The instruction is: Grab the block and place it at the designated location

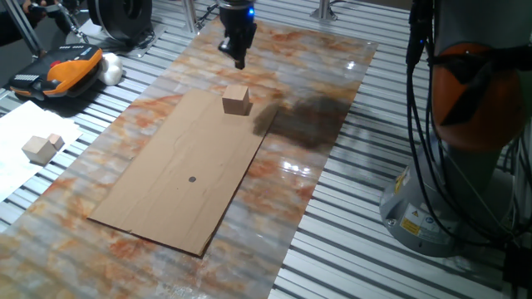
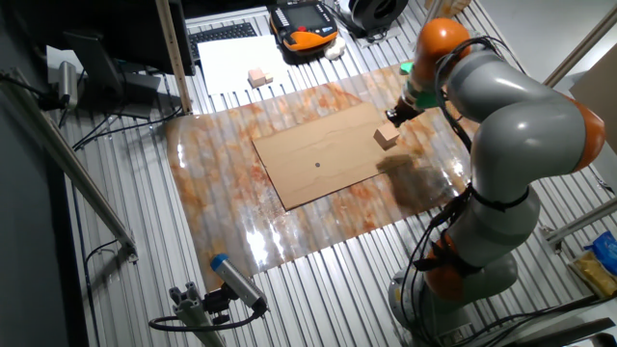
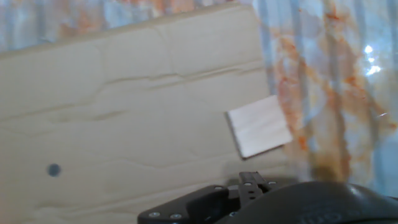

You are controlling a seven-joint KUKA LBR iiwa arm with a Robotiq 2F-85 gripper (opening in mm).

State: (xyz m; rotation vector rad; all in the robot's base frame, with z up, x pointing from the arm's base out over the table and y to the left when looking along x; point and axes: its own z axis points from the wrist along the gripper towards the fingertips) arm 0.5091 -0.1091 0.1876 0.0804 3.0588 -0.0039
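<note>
Pincer point(image 1: 238, 56): hangs above the table past the block, holding nothing; finger gap unclear.
Block point(image 1: 236, 100): one plain tan cube near the cardboard sheet's point(image 1: 179, 170) far corner.
Dot point(image 1: 192, 178): one, mid-sheet.
Other fixed view: block point(image 2: 387, 136) beside the pincer point(image 2: 394, 117); two paler blocks point(image 2: 257, 77) on white paper.
Hand view: block point(image 3: 259, 126) at the sheet's edge, dot point(image 3: 53, 169) well apart.

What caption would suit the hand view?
Wooden cube at the edge of the cardboard sheet, dark dot far off.

Bright, uneven overhead light. White glare streaks the glossy worktop point(image 1: 332, 91), strongest toward 3 o'clock of the cardboard point(image 1: 179, 166), beside a broad soft arm shadow. Both fixed views are sharp. The hand view is washed out and smeared; the block point(image 3: 259, 126) looks bleached white.
</note>
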